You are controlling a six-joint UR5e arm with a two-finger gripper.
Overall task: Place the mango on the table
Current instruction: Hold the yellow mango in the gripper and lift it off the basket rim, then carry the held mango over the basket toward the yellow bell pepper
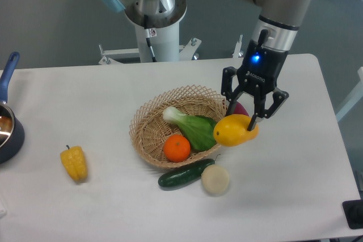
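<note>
The smooth yellow-orange mango [234, 130] hangs in the air at the right rim of the wicker basket [148, 138]. My gripper [248, 118] is shut on the mango's right end and reaches down from above. The mango's left end overlaps the basket's edge, high above the white table [283, 179].
Inside the basket lie a bok choy [193, 127] and an orange [177, 148]. A cucumber [185, 175] and a pale round thing [215, 179] lie in front of it. A dark red object [239, 109] sits behind the mango. Far left: yellow bell pepper [74, 162] and blue pot [7, 130].
</note>
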